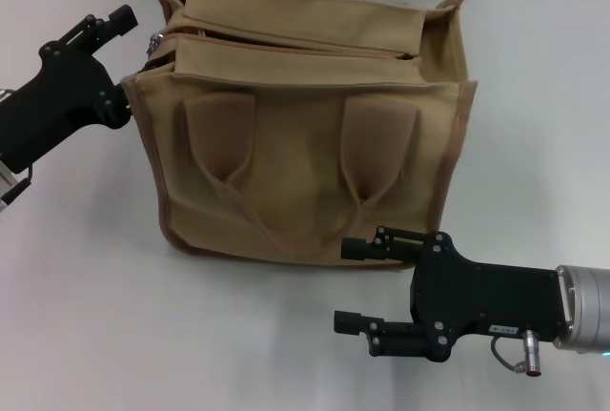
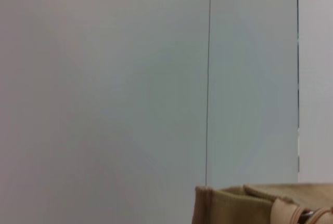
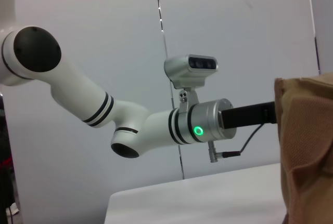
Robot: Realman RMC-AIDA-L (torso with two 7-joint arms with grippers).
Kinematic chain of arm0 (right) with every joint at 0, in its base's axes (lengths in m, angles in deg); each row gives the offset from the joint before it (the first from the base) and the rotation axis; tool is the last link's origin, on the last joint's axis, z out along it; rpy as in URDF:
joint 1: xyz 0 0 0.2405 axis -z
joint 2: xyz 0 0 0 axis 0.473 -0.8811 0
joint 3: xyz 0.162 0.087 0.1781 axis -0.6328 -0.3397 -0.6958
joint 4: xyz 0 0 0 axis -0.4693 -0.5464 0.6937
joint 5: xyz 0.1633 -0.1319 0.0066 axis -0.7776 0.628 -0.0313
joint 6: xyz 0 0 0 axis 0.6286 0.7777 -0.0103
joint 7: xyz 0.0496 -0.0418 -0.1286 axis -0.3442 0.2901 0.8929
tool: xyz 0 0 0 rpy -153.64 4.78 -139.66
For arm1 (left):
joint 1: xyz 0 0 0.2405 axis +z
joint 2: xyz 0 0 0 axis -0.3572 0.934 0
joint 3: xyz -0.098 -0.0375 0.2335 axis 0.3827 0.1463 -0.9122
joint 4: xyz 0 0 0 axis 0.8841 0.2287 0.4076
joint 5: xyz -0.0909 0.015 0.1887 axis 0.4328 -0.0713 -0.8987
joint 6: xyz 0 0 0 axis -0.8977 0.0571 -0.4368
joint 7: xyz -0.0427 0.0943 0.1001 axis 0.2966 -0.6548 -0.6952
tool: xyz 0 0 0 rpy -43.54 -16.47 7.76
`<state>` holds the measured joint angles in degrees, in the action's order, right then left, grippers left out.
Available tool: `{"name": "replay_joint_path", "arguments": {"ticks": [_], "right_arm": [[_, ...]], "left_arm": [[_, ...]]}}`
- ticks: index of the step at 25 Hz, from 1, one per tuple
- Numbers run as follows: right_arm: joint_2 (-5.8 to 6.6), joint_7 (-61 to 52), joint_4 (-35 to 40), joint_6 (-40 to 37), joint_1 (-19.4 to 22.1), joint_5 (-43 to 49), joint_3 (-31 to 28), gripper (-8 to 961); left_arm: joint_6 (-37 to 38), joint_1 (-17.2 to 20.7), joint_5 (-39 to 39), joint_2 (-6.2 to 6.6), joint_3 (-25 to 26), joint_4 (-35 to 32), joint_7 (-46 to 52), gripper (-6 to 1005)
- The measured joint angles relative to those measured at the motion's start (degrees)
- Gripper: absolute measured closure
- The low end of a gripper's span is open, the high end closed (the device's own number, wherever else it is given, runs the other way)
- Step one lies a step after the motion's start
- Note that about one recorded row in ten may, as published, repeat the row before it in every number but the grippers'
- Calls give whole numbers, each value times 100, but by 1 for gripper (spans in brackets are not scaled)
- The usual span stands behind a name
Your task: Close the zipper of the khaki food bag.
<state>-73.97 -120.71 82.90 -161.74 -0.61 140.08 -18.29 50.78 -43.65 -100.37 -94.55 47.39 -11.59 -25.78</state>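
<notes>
**Zipper inspection: left gripper at bag's top corner, right gripper idle in front**

Head view: the left gripper [image 1: 124, 34] sits at the upper left corner of the khaki food bag [image 1: 305, 144], its fingers [image 1: 121, 18] spread, just beside the silver slider [image 1: 152, 44] without gripping it. The zipper [image 1: 295, 46] runs along the bag's top from that slider toward the right; the opening along it shows as a dark gap. The bag stands upright at the centre of the white worktop [image 1: 86, 316], one loop handle hanging on its front face. The right gripper [image 1: 357, 287] lies low in front of the bag, fingers open and holding nothing, apart from the fabric.

Left wrist view: only the bag's top edge [image 2: 244, 198] and a grey wall panel [image 2: 104, 78]; the slider is not clear here.

Right wrist view: the left arm [image 3: 130, 120], with its green light ring, reaches behind the bag's side [image 3: 307, 146], which hides its fingers.
</notes>
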Motion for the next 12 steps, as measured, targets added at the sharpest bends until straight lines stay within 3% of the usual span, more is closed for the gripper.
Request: {"name": "replay_joint_path", "arguments": {"ticks": [12], "right_arm": [[0, 0, -1, 129, -43, -15, -7, 222]], "left_arm": [[-49, 10, 51, 2, 218, -9, 346, 274]]}}
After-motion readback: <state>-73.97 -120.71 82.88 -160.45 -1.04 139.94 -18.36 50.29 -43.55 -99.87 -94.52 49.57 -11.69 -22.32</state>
